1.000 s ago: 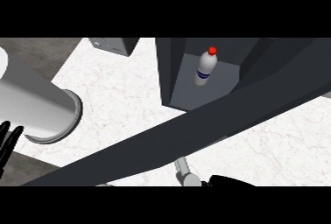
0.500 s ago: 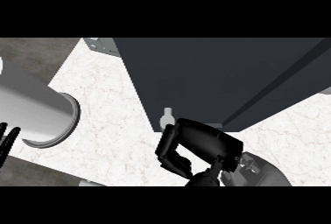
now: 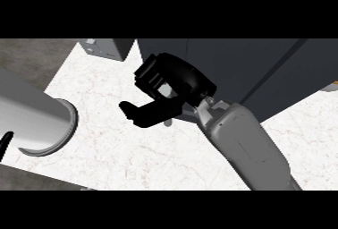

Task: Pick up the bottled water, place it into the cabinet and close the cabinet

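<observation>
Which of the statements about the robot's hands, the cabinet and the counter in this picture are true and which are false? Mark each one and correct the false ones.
1. The right hand is up against the dark cabinet. True.
2. The bottled water stands in plain sight on the counter. False: no bottle shows anywhere in the head view.
3. The counter has a white marbled top. True.
4. The left hand reaches across to the cabinet. False: only a sliver of it shows at the view's left edge.
5. The right forearm is grey. True.
</observation>
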`<state>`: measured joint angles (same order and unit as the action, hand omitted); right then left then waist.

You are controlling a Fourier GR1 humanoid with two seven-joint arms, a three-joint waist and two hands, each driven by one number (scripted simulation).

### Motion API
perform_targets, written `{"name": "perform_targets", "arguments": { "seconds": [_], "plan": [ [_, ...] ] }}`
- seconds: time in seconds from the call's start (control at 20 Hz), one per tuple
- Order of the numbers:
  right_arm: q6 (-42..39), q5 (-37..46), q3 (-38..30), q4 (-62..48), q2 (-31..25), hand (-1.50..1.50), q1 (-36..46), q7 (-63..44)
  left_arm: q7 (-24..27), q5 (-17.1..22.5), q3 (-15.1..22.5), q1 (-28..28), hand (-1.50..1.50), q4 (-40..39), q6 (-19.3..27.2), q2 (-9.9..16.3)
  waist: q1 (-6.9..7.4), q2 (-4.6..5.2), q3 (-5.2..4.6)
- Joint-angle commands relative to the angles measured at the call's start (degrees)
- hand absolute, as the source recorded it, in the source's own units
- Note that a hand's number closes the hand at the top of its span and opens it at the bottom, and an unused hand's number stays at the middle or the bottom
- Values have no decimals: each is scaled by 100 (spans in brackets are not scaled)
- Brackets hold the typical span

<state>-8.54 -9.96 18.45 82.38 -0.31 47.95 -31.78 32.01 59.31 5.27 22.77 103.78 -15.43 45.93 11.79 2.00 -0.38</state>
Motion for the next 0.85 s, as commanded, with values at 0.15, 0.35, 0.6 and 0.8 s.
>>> {"name": "perform_targets", "arguments": {
  "seconds": [0.15,0.35,0.6,0.8],
  "plan": [
    [1105,78,-498,-1637,32,150,1223,619,9,63,-87,94,-150,-74,-154,6,-108,28,14],
    [1650,-151,-550,-1944,32,150,1397,772,69,47,-89,93,-150,-31,-104,-96,-189,11,19],
    [2115,-592,-570,-2044,32,-150,1314,968,36,42,-96,178,-150,58,-103,-78,-218,11,29],
    [2326,-741,-388,-2234,32,-150,1508,1102,69,45,-137,218,-150,-20,-171,-96,-160,42,18]
  ]
}}
